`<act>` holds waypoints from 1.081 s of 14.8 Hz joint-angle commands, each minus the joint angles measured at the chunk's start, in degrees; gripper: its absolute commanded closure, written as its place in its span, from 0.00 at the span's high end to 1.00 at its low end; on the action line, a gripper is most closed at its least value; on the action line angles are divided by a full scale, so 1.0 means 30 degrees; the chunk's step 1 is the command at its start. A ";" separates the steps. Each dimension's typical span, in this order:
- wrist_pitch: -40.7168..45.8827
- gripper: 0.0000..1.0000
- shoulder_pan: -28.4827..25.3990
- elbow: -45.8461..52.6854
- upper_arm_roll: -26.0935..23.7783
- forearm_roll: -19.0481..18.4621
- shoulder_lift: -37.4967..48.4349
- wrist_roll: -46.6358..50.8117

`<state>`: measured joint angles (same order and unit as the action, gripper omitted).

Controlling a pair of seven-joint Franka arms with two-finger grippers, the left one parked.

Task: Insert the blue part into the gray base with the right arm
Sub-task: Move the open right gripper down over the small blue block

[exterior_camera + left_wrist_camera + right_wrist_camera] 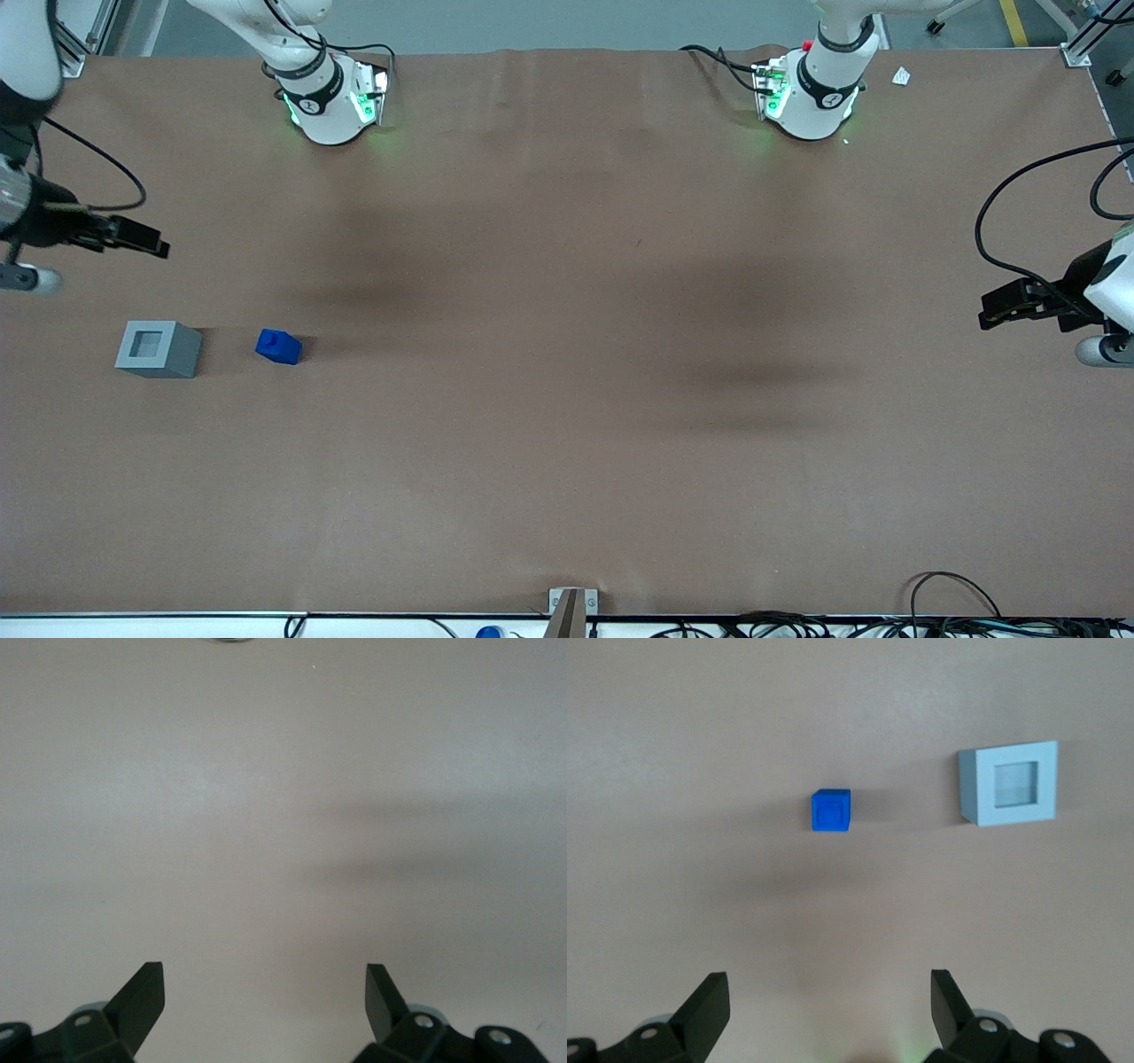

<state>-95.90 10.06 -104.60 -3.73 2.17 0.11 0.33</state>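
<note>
Blue part [278, 346], a small bright blue block, rests on the brown table [567, 425] toward the working arm's end, just beside the gray base [159, 349] but not touching it; the base stands with its square recess facing up. The right arm's gripper [830, 1010] hangs above the table, farther from the front camera than both pieces, its fingers [709, 1003] spread apart and holding nothing.
</note>
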 commanded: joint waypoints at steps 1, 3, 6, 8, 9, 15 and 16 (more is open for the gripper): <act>-0.3029 1.00 -0.0130 -0.2682 -0.0105 0.0040 0.0113 -0.0024; -0.5756 1.00 -0.0159 -0.4443 -0.0106 0.0039 -0.0211 0.0006; -0.7814 1.00 -0.0334 -0.4861 -0.0135 0.0039 -0.2459 0.0357; -0.9161 1.00 -0.0364 -0.4890 -0.0106 0.0039 -0.3577 0.0357; -0.9399 1.00 -0.0364 -0.4890 -0.0134 0.0039 -0.3930 0.0357; -1.2679 1.00 -0.0364 -0.4949 -0.0135 0.0039 -0.6506 0.0386; -1.3060 1.00 -0.0364 -0.4949 -0.0135 0.0068 -0.7062 0.0503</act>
<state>-132.59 9.10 -119.58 -4.02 2.16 -17.74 0.65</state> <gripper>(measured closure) 0.000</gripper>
